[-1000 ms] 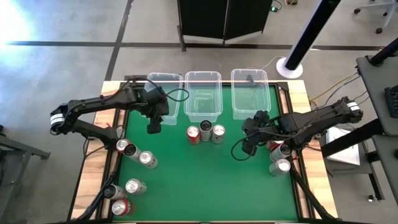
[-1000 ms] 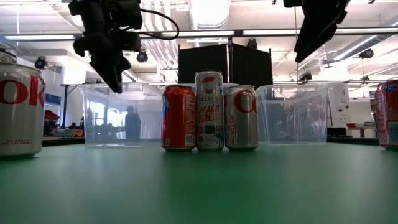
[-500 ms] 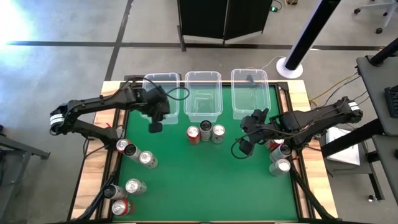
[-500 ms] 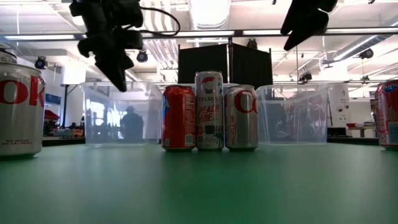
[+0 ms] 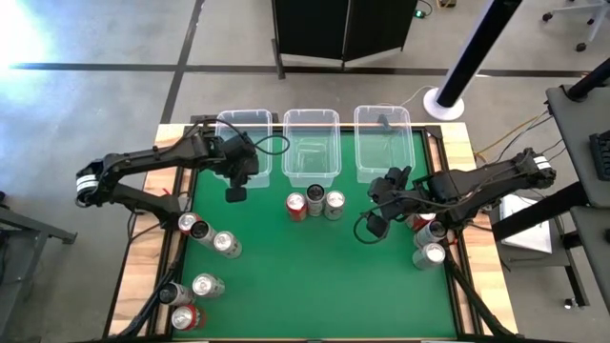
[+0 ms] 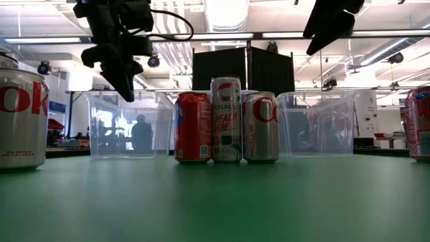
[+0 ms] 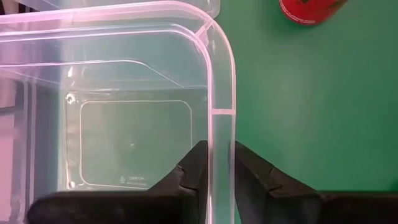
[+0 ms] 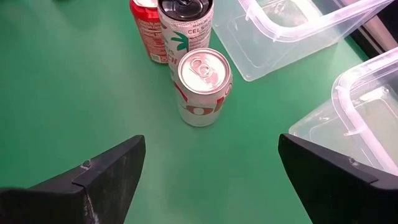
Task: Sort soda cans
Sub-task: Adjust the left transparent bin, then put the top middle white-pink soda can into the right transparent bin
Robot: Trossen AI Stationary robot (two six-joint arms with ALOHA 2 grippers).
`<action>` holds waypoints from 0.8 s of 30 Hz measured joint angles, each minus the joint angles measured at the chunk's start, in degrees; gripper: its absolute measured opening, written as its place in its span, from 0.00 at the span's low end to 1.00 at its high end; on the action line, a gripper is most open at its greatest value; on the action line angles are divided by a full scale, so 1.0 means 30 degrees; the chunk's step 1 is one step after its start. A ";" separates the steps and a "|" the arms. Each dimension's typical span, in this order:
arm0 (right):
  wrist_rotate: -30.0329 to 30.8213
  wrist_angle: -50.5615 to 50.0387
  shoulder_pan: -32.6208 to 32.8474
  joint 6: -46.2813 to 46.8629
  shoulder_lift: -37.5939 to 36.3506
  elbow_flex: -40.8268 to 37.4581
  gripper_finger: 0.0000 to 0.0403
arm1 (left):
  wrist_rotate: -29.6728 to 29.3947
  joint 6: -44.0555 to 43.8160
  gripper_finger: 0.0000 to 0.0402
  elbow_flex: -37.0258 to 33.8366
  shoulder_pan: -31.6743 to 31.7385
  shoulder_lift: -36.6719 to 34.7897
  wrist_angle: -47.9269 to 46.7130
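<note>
Three clear bins stand along the far edge. My left gripper [image 5: 233, 193] is shut on the left bin [image 5: 229, 143]. A red can [image 5: 296, 206], a white can [image 5: 315, 198] and a silver can [image 5: 334, 202] stand upright together on the green mat in front of the middle bin [image 5: 311, 143]. My right gripper [image 5: 381, 205] hovers wide open above the mat, just right of these cans and touching nothing. In the right wrist view the silver can [image 8: 202, 84] is the nearest to it. My left gripper holds the left bin by its near wall [image 7: 214, 134], a little short of the near right corner. One finger [image 7: 196, 158] is inside the bin and the other finger [image 7: 244, 160] outside. The fingers come from above, pointing down. The bin's bottom [image 6: 127, 154] rests on the mat.
Several more cans stand or lie at the mat's left side [image 5: 205, 284] and three at its right edge [image 5: 429, 254]. The right bin [image 5: 383, 143] stands far of my right arm. The mat's middle and near part [image 5: 315, 286] is bare.
My left gripper has stayed almost where it was and has kept its hold. The left bin has slid left along the mat. My right gripper has risen somewhat above the mat and stays open.
</note>
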 joint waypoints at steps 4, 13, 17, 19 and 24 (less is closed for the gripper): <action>0.0160 0.0000 0.0000 -0.0460 0.0000 0.0000 0.90 | -0.0150 0.0115 0.15 -0.0036 0.0015 0.0007 -0.0144; 0.1083 0.0573 0.0000 -0.1203 0.0075 -0.0007 0.90 | -0.0181 0.0165 0.34 -0.0036 0.0022 -0.0152 -0.0122; 0.2183 0.3282 -0.0007 -0.2131 0.0578 -0.0378 0.90 | -0.0162 0.0049 0.43 0.0236 0.0015 -0.0469 -0.0390; 0.2818 0.5333 -0.0157 -0.2212 0.0963 -0.0720 0.90 | -0.0130 -0.0080 0.46 0.0852 0.0015 -0.0643 -0.1137; 0.3168 0.9665 -0.0597 -0.2116 0.2935 -0.1064 0.90 | 0.1044 -0.0555 0.51 0.3309 0.0022 -0.1319 -0.2728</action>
